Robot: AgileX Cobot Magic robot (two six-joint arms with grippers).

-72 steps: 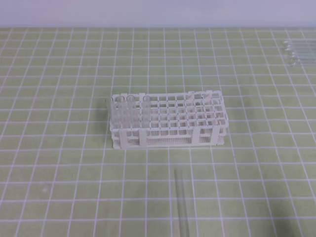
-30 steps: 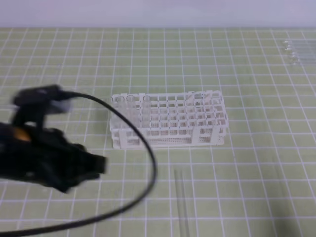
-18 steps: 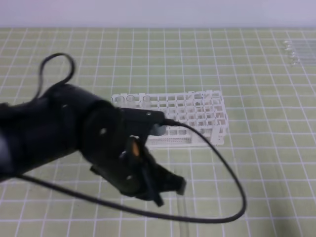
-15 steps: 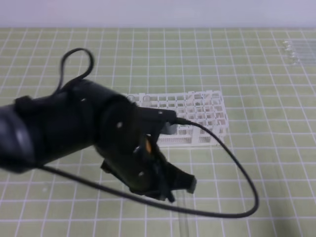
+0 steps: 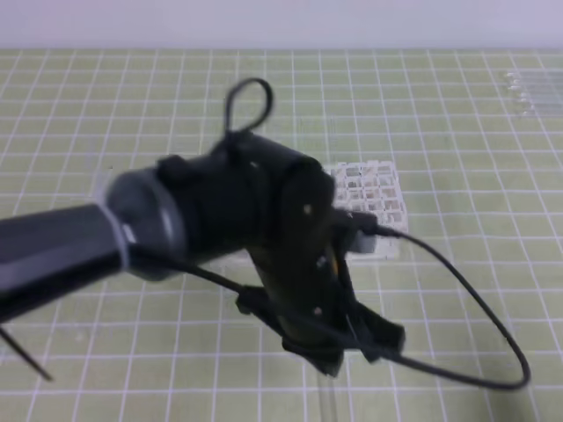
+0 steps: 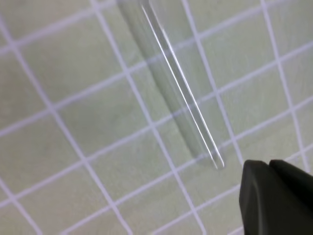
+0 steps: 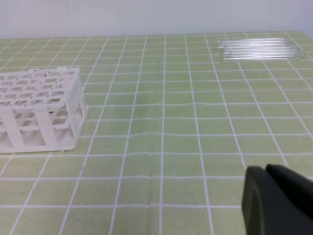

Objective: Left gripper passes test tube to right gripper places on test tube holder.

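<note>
**Pickup not yet made**

The left hand (image 5: 352, 338) hovers over the test tube (image 6: 178, 93), which lies flat near the surface's front edge; whether its fingers are parted cannot be told. Grasp, handover and placing in the test tube holder (image 7: 41, 115) all remain. The right hand (image 7: 279, 200) waits empty, its opening unclear.

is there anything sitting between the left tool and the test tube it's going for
Nothing visible. In the left wrist view the test tube lies alone on bare green grid mat, with one fingertip of the left tool just past its end. The test tube holder stands farther back, off that path.
</note>
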